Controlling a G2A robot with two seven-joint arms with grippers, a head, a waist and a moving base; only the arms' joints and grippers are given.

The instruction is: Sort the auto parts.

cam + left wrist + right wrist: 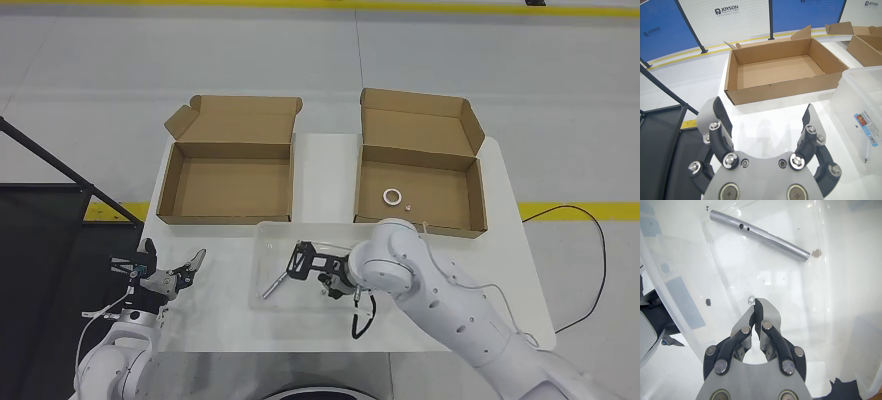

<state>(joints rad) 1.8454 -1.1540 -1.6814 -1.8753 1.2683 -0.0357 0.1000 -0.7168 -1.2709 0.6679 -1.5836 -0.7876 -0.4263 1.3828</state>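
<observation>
A clear plastic bin (255, 265) sits at the near side of the white table (325, 170), and everything else is easiest to place from it. The right gripper (755, 302) is down inside the bin, its fingers pressed together. A small silver fitting (751, 299) lies right at their tips on the bin floor; whether the tips actually hold it I cannot tell. Further along the same floor, well apart from the gripper, a metal rod (759, 236) with two small holes lies flat, close to the bin's end wall, slanting toward a corner. Out to the left of the bin, clear of its wall, the left gripper (762, 108) hangs over bare tabletop with its fingers spread wide and nothing between them. Behind the bin stand two open cardboard boxes side by side with a strip of table between them. The left box (228, 188) shows only its bare brown floor. The right box (440, 195) holds a white ring (394, 196) and a tiny pale piece (409, 205) just beside it, both near the wall that faces the bin
</observation>
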